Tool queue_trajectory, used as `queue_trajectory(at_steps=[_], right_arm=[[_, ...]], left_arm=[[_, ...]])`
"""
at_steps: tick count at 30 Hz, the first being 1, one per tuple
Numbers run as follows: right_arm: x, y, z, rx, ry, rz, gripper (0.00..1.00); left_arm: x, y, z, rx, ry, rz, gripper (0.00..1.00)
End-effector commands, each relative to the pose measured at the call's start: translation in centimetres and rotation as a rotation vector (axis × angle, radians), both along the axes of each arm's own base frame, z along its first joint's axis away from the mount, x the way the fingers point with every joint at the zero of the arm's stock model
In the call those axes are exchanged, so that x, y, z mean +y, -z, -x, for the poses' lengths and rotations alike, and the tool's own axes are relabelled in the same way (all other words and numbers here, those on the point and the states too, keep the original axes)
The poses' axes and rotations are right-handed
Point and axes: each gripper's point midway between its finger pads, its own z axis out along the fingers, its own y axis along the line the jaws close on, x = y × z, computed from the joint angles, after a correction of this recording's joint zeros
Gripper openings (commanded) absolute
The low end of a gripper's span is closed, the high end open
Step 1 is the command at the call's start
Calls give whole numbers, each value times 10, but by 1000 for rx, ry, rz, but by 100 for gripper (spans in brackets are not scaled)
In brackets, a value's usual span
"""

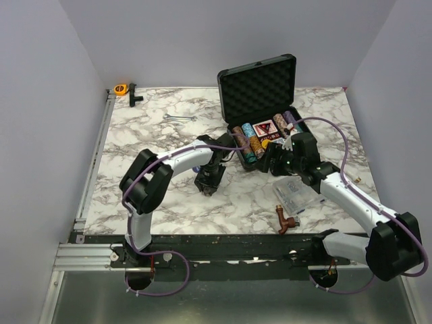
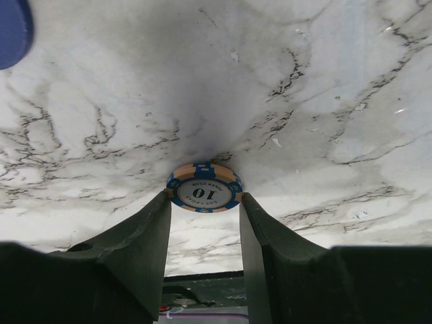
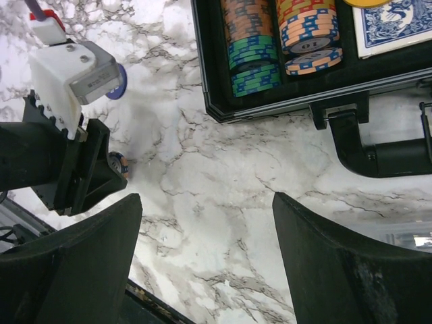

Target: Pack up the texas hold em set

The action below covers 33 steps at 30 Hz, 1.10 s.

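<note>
The black case [image 1: 256, 84] stands open at the back, lid up, its foam lining showing. Its tray [image 3: 270, 111] holds striped chip stacks [image 3: 253, 47] and a blue card deck [image 3: 395, 23]. My left gripper [image 1: 206, 184] points down at the marble in front of the case. It is shut on a blue-and-peach chip marked 10 [image 2: 204, 187], pinched edge to edge between the fingertips [image 2: 158, 209], close to the tabletop. My right gripper [image 3: 206, 199] hovers open over bare marble by the case's front left corner, nothing between its fingers. A small blue disc [image 3: 118, 81] lies on the table beside the left gripper.
A clear plastic box [image 1: 295, 196] and a brown pipe fitting [image 1: 283, 219] lie at the front right. A wrench [image 1: 179, 119] rests at the back middle. An orange tape measure [image 1: 121, 88] and a black fitting [image 1: 135, 96] sit in the back left corner.
</note>
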Motion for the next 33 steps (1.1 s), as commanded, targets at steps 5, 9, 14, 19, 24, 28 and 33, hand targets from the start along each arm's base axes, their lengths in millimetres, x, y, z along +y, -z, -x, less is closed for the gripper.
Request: queue_trajectory(at_steps=[5,9,14,19,24,28,33], right_arm=[[36,-12,9,64,-95,-206,81],[61,-22,17,136,-190,-357,81],[81,-36,18,196,-278,-457,81],[93,-37,19,284,-361,-506,79],[102,-36,19,337,-437,-524,74],[111,-39,25,379,-513,-550,69],[126,-36,33,411,-581,-542,67]], left_arm=[[-11,-68,-18,-179,49,111,0],[-13,-90,-14,-216,83,139,0],[-19,-111,-3,-259,116,177,0],[-24,-128,3,-302,139,215,0],[-26,-138,9,-327,176,238,0],[-25,-140,13,-343,202,249,0],[-25,-137,16,-352,229,265,0]])
